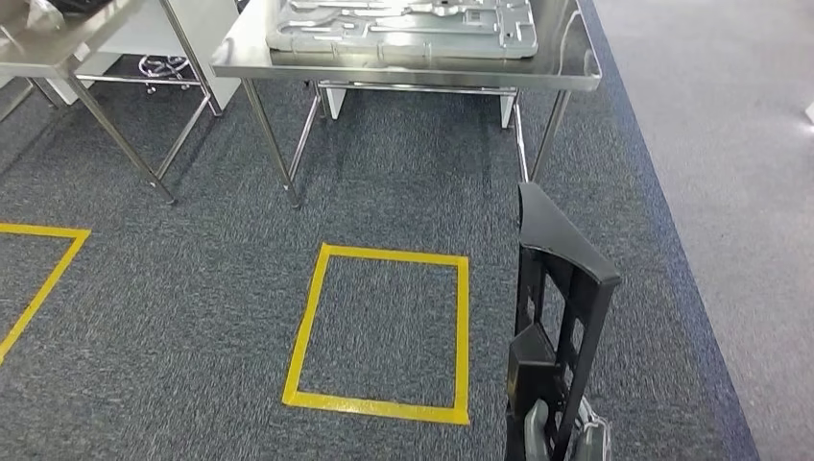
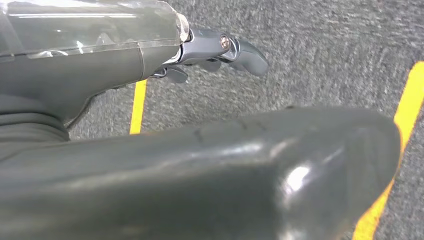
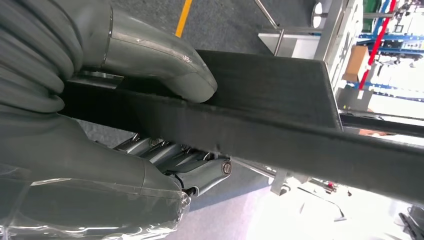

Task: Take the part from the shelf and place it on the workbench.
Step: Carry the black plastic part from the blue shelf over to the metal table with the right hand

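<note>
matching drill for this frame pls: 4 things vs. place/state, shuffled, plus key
Things:
1. black part
2. grey moulded tray
3. yellow tape square
4. left hand

Places/states:
A. lying on the steel workbench
B. holding nothing, above the carpet
C. stuck to the carpet short of the workbench
D. gripped upright in the right hand

Pairs: 1-D, 2-A, 3-C, 4-B
</note>
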You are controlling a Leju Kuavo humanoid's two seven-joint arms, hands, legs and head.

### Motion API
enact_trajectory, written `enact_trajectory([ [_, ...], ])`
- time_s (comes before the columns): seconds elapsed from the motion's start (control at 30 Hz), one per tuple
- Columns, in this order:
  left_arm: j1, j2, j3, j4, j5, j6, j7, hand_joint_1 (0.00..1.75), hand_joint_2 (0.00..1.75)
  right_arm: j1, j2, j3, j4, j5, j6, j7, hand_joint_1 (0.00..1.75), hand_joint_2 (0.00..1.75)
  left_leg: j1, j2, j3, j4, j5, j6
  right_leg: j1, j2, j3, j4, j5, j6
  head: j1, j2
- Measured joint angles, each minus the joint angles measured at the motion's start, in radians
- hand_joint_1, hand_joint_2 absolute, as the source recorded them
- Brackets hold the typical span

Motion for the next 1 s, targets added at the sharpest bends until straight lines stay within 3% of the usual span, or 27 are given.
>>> enact_trajectory([
  [0.07, 0.004, 0.000, 0.000, 0.000, 0.000, 0.000, 0.003, 0.00, 0.00, 0.001, 0.000, 0.000, 0.001, 0.002, -0.001, 0.002, 1.75, 1.75, 0.004, 0.002, -0.070, 0.051, -0.054, -0.006, -0.001, 0.002, 0.022, -0.001, -0.020, 0.001, 0.000, 0.000],
  [0.1, 0.007, 0.000, 0.000, 0.000, 0.000, 0.000, 0.004, 0.00, 0.00, 0.001, 0.000, 0.000, 0.002, 0.003, -0.001, 0.003, 1.75, 1.75, 0.006, 0.002, -0.085, 0.035, -0.055, -0.007, -0.002, 0.004, 0.034, -0.001, -0.031, 0.003, 0.000, 0.000],
  [0.13, 0.008, 0.000, 0.000, 0.000, 0.000, 0.000, 0.005, 0.00, 0.00, 0.001, 0.000, 0.000, 0.002, 0.004, -0.001, 0.004, 1.75, 1.75, 0.008, 0.003, -0.088, -0.009, -0.030, -0.008, -0.004, 0.004, 0.048, -0.001, -0.042, 0.006, -0.001, 0.000],
  [0.2, 0.010, 0.000, 0.000, 0.000, 0.000, 0.001, 0.005, 0.00, 0.00, 0.001, 0.000, 0.000, 0.003, 0.008, -0.002, 0.007, 1.75, 1.75, 0.007, 0.011, -0.072, -0.121, 0.075, -0.006, -0.006, 0.005, 0.075, -0.001, -0.064, 0.016, -0.001, 0.000],
  [0.23, 0.010, 0.000, 0.000, 0.000, 0.000, 0.001, 0.006, 0.00, 0.00, 0.001, 0.000, 0.000, 0.003, 0.010, -0.002, 0.009, 1.75, 1.75, 0.005, 0.015, -0.064, -0.158, 0.113, -0.001, -0.006, 0.005, 0.086, -0.003, -0.076, 0.024, -0.002, 0.000],
  [0.27, 0.010, -0.001, 0.000, 0.000, 0.000, 0.001, 0.006, 0.00, 0.00, 0.000, 0.000, 0.000, 0.004, 0.011, -0.003, 0.010, 1.75, 1.75, 0.002, 0.019, -0.057, -0.178, 0.133, 0.005, -0.006, 0.005, 0.099, -0.005, -0.085, 0.032, -0.002, 0.000],
  [0.37, 0.006, -0.001, 0.000, 0.000, 0.000, 0.000, 0.008, 0.00, 0.00, -0.002, 0.000, 0.000, 0.004, 0.017, -0.003, 0.014, 1.75, 1.75, 0.001, 0.013, -0.025, -0.190, 0.124, 0.035, -0.005, 0.003, 0.110, 0.029, -0.073, 0.056, -0.002, 0.000],
  [0.4, 0.005, -0.001, 0.000, 0.000, 0.000, 0.000, 0.008, 0.00, 0.00, -0.004, -0.001, 0.000, 0.004, 0.019, -0.003, 0.016, 1.75, 1.75, 0.002, 0.010, -0.012, -0.195, 0.120, 0.045, -0.006, 0.003, 0.092, 0.067, -0.067, 0.059, 0.000, 0.000],
  [0.47, 0.004, -0.001, 0.000, 0.000, -0.001, 0.000, 0.008, 0.00, 0.00, -0.005, -0.001, 0.000, 0.005, 0.021, -0.003, 0.019, 1.75, 1.75, 0.001, 0.007, 0.010, -0.202, 0.109, 0.056, -0.007, 0.003, 0.024, 0.172, -0.087, 0.059, 0.003, 0.000],
  [0.53, 0.006, -0.001, 0.000, 0.000, -0.004, 0.000, 0.008, 0.00, 0.00, -0.003, -0.002, 0.000, 0.005, 0.022, -0.003, 0.020, 1.75, 1.75, -0.002, 0.004, 0.030, -0.204, 0.090, 0.060, -0.004, 0.004, -0.066, 0.263, -0.147, 0.060, 0.004, 0.000],
  [0.57, 0.008, -0.001, 0.000, 0.000, -0.005, 0.000, 0.008, 0.00, 0.00, -0.002, -0.002, 0.000, 0.005, 0.023, -0.003, 0.020, 1.75, 1.75, -0.004, 0.002, 0.042, -0.205, 0.080, 0.061, -0.002, 0.004, -0.102, 0.280, -0.174, 0.060, 0.004, 0.000],
  [0.6, 0.010, -0.001, 0.000, 0.000, -0.006, -0.001, 0.008, 0.00, 0.00, -0.002, -0.002, 0.000, 0.005, 0.023, -0.003, 0.020, 1.75, 1.75, -0.005, 0.000, 0.056, -0.206, 0.068, 0.061, 0.001, 0.004, -0.124, 0.269, -0.183, 0.057, 0.005, 0.000],
  [0.63, 0.011, -0.002, 0.000, 0.000, -0.006, -0.001, 0.008, 0.00, 0.00, -0.001, -0.002, 0.000, 0.006, 0.024, -0.003, 0.020, 1.75, 1.75, -0.007, -0.001, 0.072, -0.207, 0.056, 0.061, 0.005, 0.004, -0.135, 0.234, -0.166, 0.050, 0.005, 0.000],
  [0.73, 0.011, -0.006, 0.000, 0.001, -0.007, -0.002, 0.010, 0.00, 0.00, 0.002, -0.002, 0.000, 0.010, 0.024, -0.003, 0.021, 1.75, 1.75, -0.013, -0.003, 0.118, -0.213, 0.015, 0.058, 0.025, 0.010, -0.135, 0.090, 0.004, 0.018, 0.002, 0.000],
  [0.77, 0.010, -0.007, 0.000, 0.002, -0.007, -0.002, 0.010, 0.00, 0.00, 0.003, -0.002, 0.000, 0.011, 0.024, -0.003, 0.021, 1.75, 1.75, -0.014, -0.005, 0.132, -0.220, 0.003, 0.054, 0.030, 0.012, -0.129, 0.068, 0.041, 0.013, 0.002, 0.000],
  [0.8, 0.008, -0.008, 0.001, 0.003, -0.007, -0.002, 0.011, 0.00, 0.00, 0.003, -0.002, 0.000, 0.012, 0.025, -0.004, 0.021, 1.75, 1.75, -0.015, -0.006, 0.147, -0.220, 0.001, 0.048, 0.031, 0.014, -0.119, 0.059, 0.050, 0.010, 0.001, 0.000],
  [0.83, 0.005, -0.008, 0.001, 0.003, -0.007, -0.002, 0.011, 0.00, 0.00, 0.002, -0.002, 0.000, 0.012, 0.026, -0.004, 0.021, 1.75, 1.75, -0.016, -0.006, 0.156, -0.216, 0.008, 0.042, 0.029, 0.014, -0.102, 0.049, 0.037, 0.007, 0.002, 0.000],
  [0.9, 0.000, -0.007, 0.001, 0.003, -0.008, -0.002, 0.012, 0.00, 0.00, 0.000, -0.001, 0.000, 0.012, 0.027, -0.004, 0.020, 1.75, 1.75, -0.017, -0.004, 0.139, -0.148, 0.047, 0.031, 0.022, 0.014, -0.060, 0.021, 0.029, 0.000, 0.001, 0.000],
  [0.97, -0.004, -0.006, 0.000, 0.003, -0.008, -0.002, 0.012, 0.00, 0.00, -0.001, 0.000, 0.000, 0.013, 0.028, -0.003, 0.020, 1.75, 1.75, -0.014, -0.001, 0.063, -0.030, 0.067, 0.022, 0.014, 0.011, -0.017, -0.006, 0.015, -0.003, -0.003, 0.000],
  [1.0, -0.004, -0.006, 0.000, 0.003, -0.008, -0.002, 0.012, 0.00, 0.00, -0.001, 0.000, 0.000, 0.013, 0.028, -0.003, 0.020, 1.75, 1.75, -0.011, 0.000, 0.017, 0.022, 0.051, 0.018, 0.011, 0.011, 0.003, -0.016, 0.005, -0.003, -0.004, 0.000],
])
